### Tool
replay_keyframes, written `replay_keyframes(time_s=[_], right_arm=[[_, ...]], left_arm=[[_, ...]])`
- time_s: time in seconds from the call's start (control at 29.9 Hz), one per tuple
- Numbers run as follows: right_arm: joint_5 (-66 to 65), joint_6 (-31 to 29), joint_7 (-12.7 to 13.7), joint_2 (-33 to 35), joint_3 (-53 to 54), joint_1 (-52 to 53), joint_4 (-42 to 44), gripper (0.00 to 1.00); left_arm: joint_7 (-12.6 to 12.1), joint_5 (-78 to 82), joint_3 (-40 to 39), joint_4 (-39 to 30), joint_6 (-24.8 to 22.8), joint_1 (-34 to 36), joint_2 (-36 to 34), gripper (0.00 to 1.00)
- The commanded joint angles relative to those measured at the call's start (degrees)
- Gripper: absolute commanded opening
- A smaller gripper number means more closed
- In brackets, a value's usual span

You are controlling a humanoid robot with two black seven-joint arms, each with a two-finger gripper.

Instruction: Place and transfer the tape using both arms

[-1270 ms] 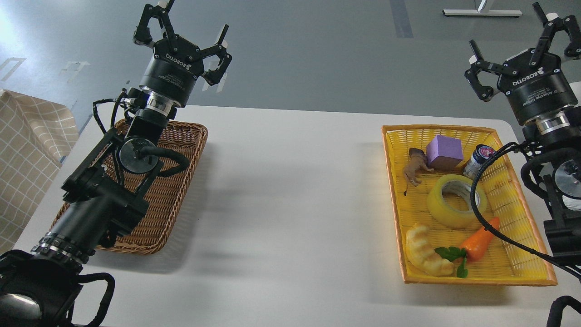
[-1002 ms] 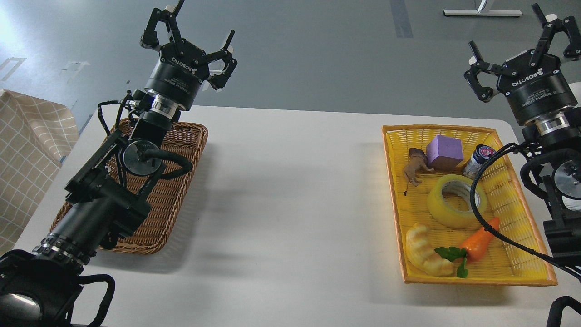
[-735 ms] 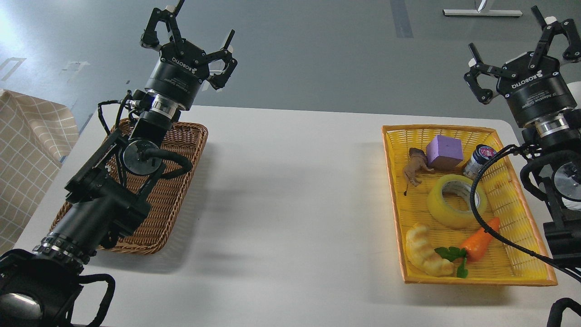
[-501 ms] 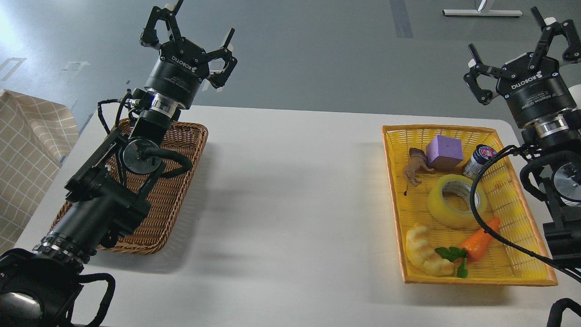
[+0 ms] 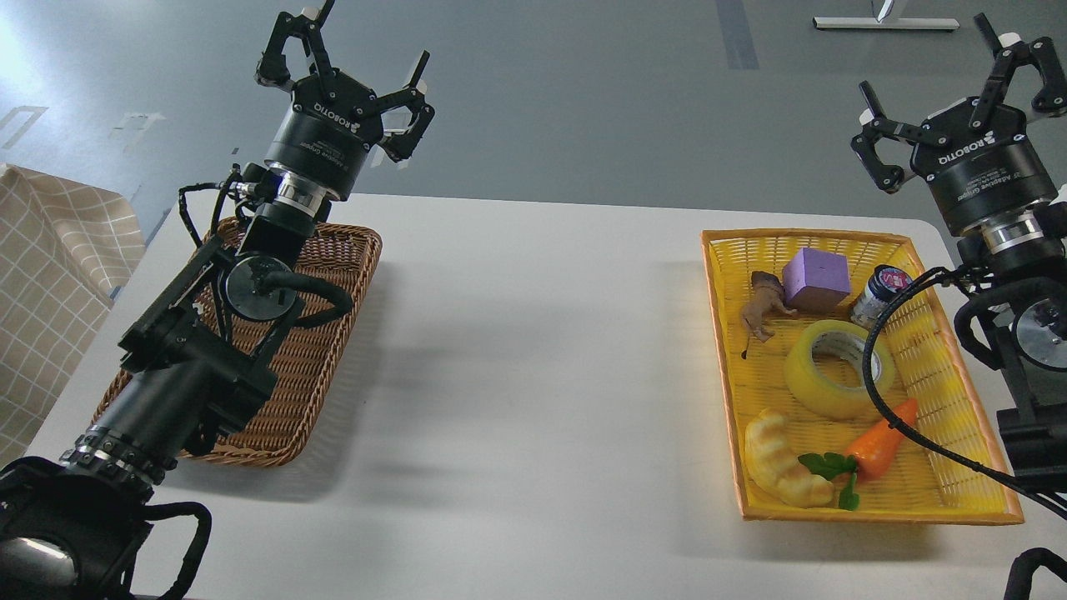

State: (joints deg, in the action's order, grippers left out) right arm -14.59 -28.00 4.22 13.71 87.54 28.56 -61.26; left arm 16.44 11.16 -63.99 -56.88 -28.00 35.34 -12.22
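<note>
The tape (image 5: 836, 367), a translucent yellow roll with a grey-white core, lies flat in the middle of the yellow basket (image 5: 967, 500) at the right of the white table. My right gripper (image 5: 950, 79) is open and empty, held high above the basket's far right corner, well apart from the tape. My left gripper (image 5: 346, 58) is open and empty, raised above the far end of the brown wicker basket (image 5: 333, 333) at the left.
In the yellow basket also lie a purple block (image 5: 815, 277), a toy animal (image 5: 763, 308), a small jar (image 5: 879, 292), a toy carrot (image 5: 879, 446) and a croissant toy (image 5: 783, 462). A checked cloth (image 5: 50, 283) hangs at the left. Bare tabletop (image 5: 533, 358) lies between the baskets.
</note>
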Motion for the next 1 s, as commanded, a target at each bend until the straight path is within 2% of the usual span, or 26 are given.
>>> replay_keyframes(time_s=[0.0, 0.97], right_arm=[[0.0, 0.0, 0.0, 0.0, 0.0, 0.0, 0.0, 1.0], [0.0, 0.0, 0.0, 0.0, 0.0, 0.0, 0.0, 1.0]], left_arm=[[0.0, 0.0, 0.0, 0.0, 0.0, 0.0, 0.0, 0.98], [0.2, 0.0, -0.1, -0.2, 0.0, 0.0, 0.1, 0.98]])
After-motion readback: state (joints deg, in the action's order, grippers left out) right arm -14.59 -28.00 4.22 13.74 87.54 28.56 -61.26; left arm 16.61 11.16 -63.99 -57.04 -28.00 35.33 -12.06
